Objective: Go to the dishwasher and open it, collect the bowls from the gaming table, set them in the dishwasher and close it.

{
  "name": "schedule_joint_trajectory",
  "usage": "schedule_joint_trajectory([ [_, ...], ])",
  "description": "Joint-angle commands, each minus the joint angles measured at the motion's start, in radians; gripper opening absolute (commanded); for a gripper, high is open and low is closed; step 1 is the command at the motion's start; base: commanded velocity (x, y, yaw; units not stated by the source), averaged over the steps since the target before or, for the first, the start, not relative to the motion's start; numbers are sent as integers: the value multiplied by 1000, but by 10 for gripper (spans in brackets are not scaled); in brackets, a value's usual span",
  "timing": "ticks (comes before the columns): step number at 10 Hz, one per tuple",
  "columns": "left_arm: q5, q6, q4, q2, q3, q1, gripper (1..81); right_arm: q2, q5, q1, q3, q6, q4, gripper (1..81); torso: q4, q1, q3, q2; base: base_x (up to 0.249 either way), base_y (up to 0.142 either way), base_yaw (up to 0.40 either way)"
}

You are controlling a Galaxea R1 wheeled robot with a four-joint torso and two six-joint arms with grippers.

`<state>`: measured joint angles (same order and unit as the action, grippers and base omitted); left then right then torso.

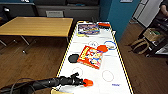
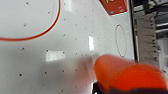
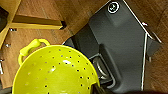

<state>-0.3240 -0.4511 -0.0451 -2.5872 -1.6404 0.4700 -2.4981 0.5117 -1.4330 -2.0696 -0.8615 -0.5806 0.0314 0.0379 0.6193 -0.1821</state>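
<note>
**Orange bowl at the near end, yellow colander in the other arm's view**

The left tool (image 1: 84, 82) reached over the near end of the gaming table (image 1: 113, 71), closed on a small orange bowl (image 1: 88, 82) held at or just above the white playing surface. The left wrist view showed that bowl (image 2: 130, 77) large and blurred, its rim against the dark tool at the frame edge.

The bowl looked like thin, smooth plastic: light, stiff and not fragile, though probably slippery. A pinch over the rim, one finger inside and one outside, seemed the surest hold.

A second orange piece (image 1: 102, 48) lay farther up, touching a red game box (image 1: 90, 57), with a black disc (image 1: 73, 58) beside the box and another box (image 1: 88, 29) near the far end.

The head view gave the whole layout of the table and a wooden table (image 1: 37, 26) to its left. The right wrist view gave what the head view lacked: a yellow perforated colander (image 3: 53, 72) with a loop handle, close to the camera, above wooden floor (image 3: 75, 12) and the robot's dark base (image 3: 120, 42). Whether the right tool gripped it could not be told.
</note>
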Motion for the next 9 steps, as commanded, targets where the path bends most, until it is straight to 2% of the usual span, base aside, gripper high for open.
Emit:
schedule_joint_trajectory([
  [1,-35,0,37,8,40,-99,10,37,-28,9,17,-1,-28,10,0,0,0,0,0,0,0],
  [4,-30,0,47,21,86,-127,10,34,-28,10,13,-1,-28,10,0,0,0,0,0,0,0],
  [7,-30,0,51,102,249,-178,10,37,-28,1,17,-1,-27,10,0,0,0,0,0,0,0],
  [9,-36,0,108,181,350,-124,10,36,-29,-4,19,-1,-28,10,0,0,-51,0,0,0,0],
])
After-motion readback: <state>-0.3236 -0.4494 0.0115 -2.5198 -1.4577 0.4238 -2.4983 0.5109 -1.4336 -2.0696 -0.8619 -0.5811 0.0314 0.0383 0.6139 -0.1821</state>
